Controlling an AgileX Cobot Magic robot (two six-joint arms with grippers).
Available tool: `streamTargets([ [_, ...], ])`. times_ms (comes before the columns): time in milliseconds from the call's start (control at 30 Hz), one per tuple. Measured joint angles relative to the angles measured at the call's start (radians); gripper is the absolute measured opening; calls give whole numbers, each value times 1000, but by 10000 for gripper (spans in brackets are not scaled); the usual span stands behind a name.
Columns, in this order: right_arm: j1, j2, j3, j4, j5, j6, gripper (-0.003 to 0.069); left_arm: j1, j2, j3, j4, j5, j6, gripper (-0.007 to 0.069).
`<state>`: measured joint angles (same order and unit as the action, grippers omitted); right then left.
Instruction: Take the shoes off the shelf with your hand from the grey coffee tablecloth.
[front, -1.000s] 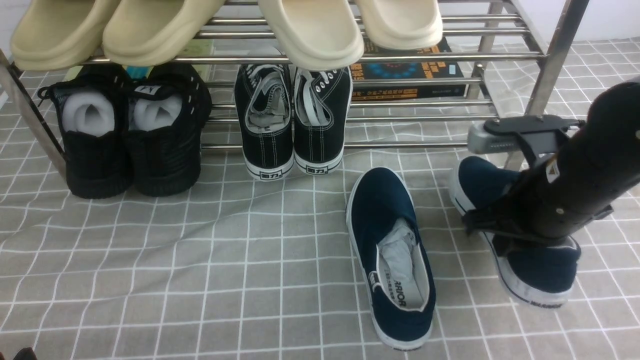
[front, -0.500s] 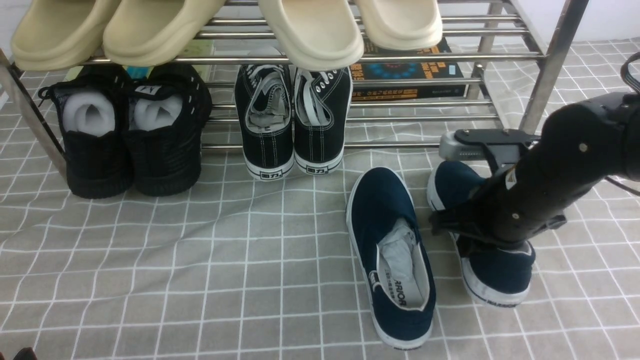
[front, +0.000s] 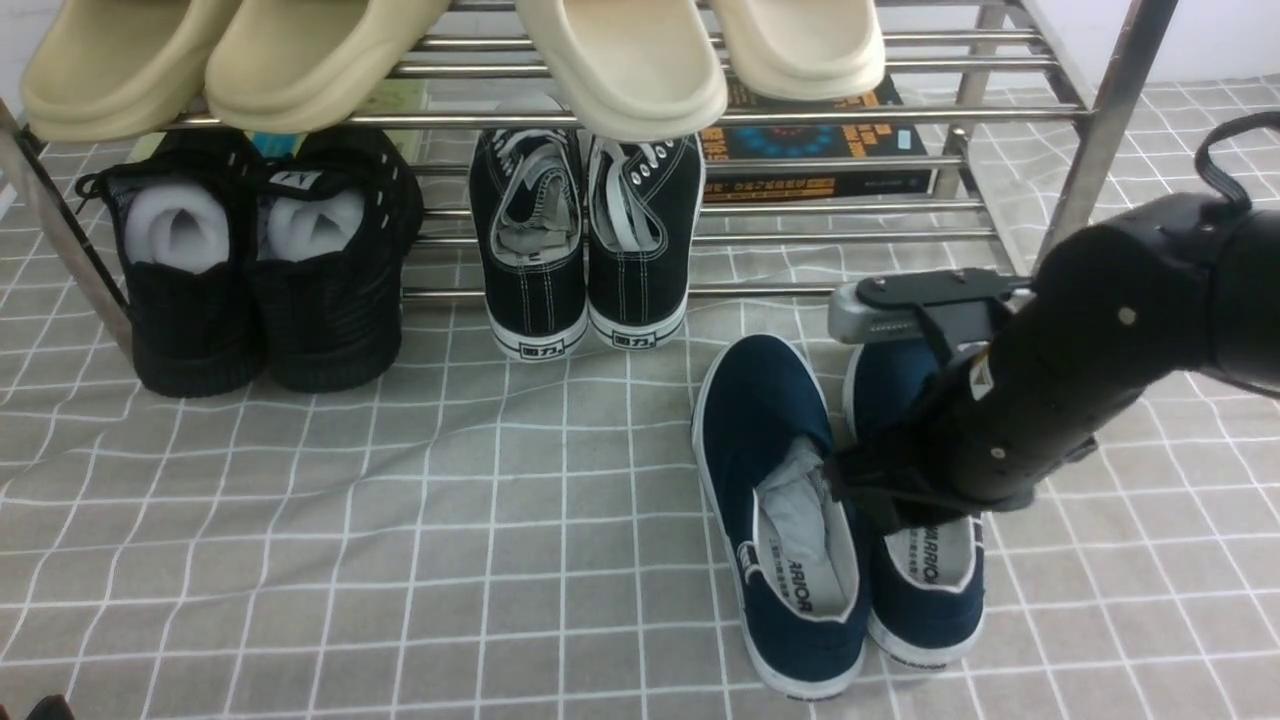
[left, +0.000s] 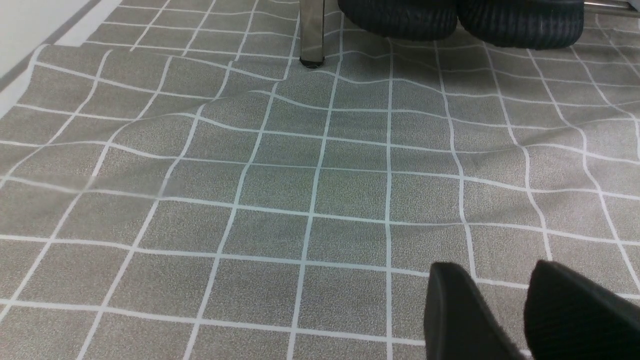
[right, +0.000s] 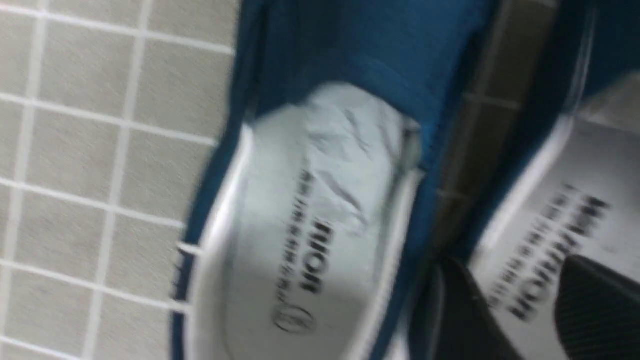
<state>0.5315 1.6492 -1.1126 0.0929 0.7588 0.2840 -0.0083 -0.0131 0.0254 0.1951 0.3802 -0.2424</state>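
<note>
In the front view both of the shoes are seen off the shelf and down on the grey coffee tablecloth, side by side just before the shelf's right end, toes toward the bars, flanks touching or nearly so. The shoe on the robot's right is partly covered by the right arm, whose right end effector is set at that shoe's collar. The task is judged all but done; only the letting go, if not already made, and the drawing back of the arm seem left. Open cloth lies toward the robot and to the right, so a retreat that way is judged free. Ahead, the lower front bar and the right upright leg are near. The black lace-up sneakers, the black mesh sneakers and a book sit on the lower tier; beige slippers overhang the upper one.

In the left wrist view the left end effector is held low over bare cloth, its fingers a little apart with nothing between them. A shelf leg and the mesh sneakers' heels stand well ahead; wrinkles cross the cloth, and pale bare counter shows beyond its edge.

In the right wrist view, which is blurred, both grey insoles are seen close together. One of the fingers lies at the collar of the right-hand shoe and the other over its insole; whether the wall is clamped cannot be told.
</note>
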Motion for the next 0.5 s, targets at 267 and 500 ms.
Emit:
streamTargets([
  [267, 0, -107, -129, -130, 311, -62, 276, 0, 0, 0, 1, 0, 0, 240],
  [500, 0, -508, -25, -132, 374, -99, -13, 0, 0, 0, 1, 0, 0, 240],
])
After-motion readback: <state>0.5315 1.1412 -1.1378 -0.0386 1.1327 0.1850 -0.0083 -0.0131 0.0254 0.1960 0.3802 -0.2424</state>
